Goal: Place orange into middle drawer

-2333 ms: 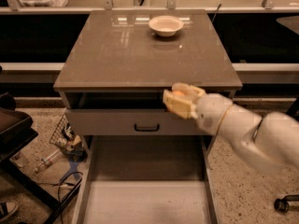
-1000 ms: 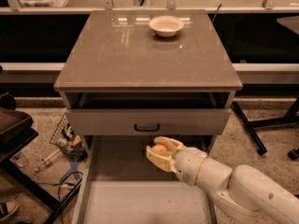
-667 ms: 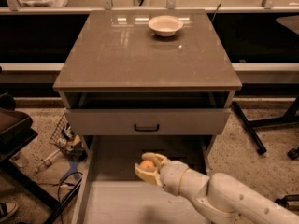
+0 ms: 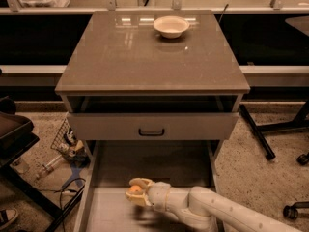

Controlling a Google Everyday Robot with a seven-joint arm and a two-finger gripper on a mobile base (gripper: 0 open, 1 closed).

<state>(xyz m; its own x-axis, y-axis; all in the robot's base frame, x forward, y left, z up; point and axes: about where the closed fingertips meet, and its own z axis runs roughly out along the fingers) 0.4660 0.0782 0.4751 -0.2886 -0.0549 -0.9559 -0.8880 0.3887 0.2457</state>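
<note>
Nearly there. Gripper (image 4: pixel 134 191) hangs low over the near left part of the middle drawer (image 4: pixel 106 209), jaws closed round the orange (image 4: pixel 135 189). Orange is inside the drawer's outline but, by my reading, not yet set down. Left to do: lower, open jaws, pull arm clear. Bowl (image 4: pixel 171 26) sits at far side of table (image 4: pixel 120 57), well apart.

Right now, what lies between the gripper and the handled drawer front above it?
Only bare floor of the middle drawer, in the camera view; the gripper holds the orange over it.
</note>
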